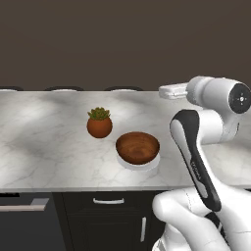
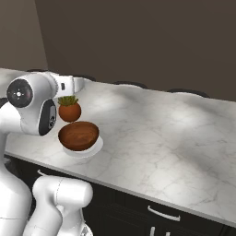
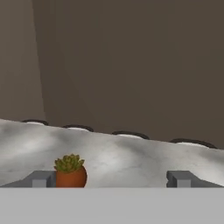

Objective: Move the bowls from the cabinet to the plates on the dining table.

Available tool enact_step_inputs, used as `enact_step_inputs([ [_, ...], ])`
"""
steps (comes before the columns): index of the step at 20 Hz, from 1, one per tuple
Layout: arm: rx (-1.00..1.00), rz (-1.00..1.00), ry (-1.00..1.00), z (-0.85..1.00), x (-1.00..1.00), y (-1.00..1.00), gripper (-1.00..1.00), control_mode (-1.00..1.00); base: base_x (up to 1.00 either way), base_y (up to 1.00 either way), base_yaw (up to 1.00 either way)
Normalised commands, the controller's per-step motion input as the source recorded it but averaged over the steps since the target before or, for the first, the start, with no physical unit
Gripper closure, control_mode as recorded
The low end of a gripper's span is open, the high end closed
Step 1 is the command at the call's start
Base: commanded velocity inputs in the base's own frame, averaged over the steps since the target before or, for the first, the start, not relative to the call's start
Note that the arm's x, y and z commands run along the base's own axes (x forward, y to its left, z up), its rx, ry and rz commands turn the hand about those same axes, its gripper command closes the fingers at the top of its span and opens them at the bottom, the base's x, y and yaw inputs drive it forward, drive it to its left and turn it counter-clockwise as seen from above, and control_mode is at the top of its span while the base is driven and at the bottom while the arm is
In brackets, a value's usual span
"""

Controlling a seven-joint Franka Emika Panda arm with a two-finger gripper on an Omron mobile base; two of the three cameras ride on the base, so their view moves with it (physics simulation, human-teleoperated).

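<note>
Wooden bowl [image 1: 138,147] on its white plate [image 1: 138,163], marble bench [image 1: 44,142].
My end effector [image 3: 112,178] is spread wide, holding nothing; potted succulent [image 1: 99,122] seemingly just behind and a little left of the bowl.

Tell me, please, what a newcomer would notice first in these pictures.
Probably the reddish-brown bowl, sitting on a white plate near the front edge of the marble table. Just behind it to the left stands a small potted plant. The open gripper hangs empty above the table.
</note>
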Motion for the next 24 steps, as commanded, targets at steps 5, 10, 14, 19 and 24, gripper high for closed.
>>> enact_step_inputs([
  [5,0.03,-0.11,-0.05,-0.02,-0.39,0.00,-1.00,-1.00,0.00,0.00,0.00],
  [10,0.09,-0.12,0.00,0.22,-0.51,-0.08,-1.00,-1.00,0.00,0.00,0.00],
  [14,0.09,-0.08,0.03,0.23,-0.43,-0.08,-1.00,-1.00,0.00,0.00,0.00],
  [19,0.11,-0.02,0.16,0.27,-0.26,-0.10,-1.00,-1.00,0.00,0.00,0.00],
  [24,0.09,0.00,0.24,0.14,-0.13,-0.08,-1.00,-1.00,0.00,0.00,0.00],
])
